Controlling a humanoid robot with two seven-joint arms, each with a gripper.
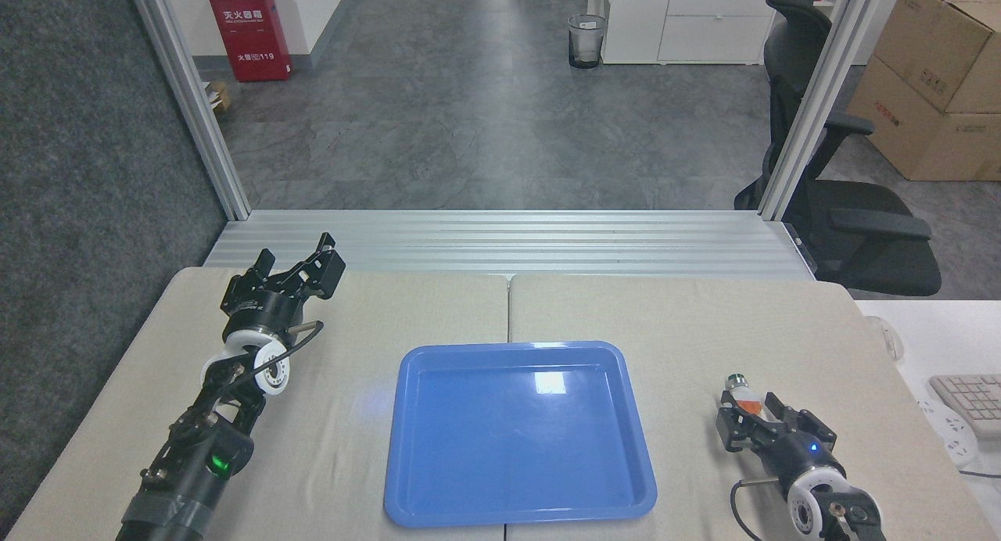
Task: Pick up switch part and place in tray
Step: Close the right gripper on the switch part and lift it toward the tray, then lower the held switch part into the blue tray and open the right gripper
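Our right gripper (752, 422) sits low on the table (688, 322), fingers spread around the switch part (740, 394), which lies on the cloth just right of the tray (520, 431). We can't call it a grip yet: the jaws look parted, the part poking out between them. Our left gripper (301, 266) hangs open and empty at the far left. The tray holds nothing, so closing, lifting, carrying and placing are all still ahead, we reckon.
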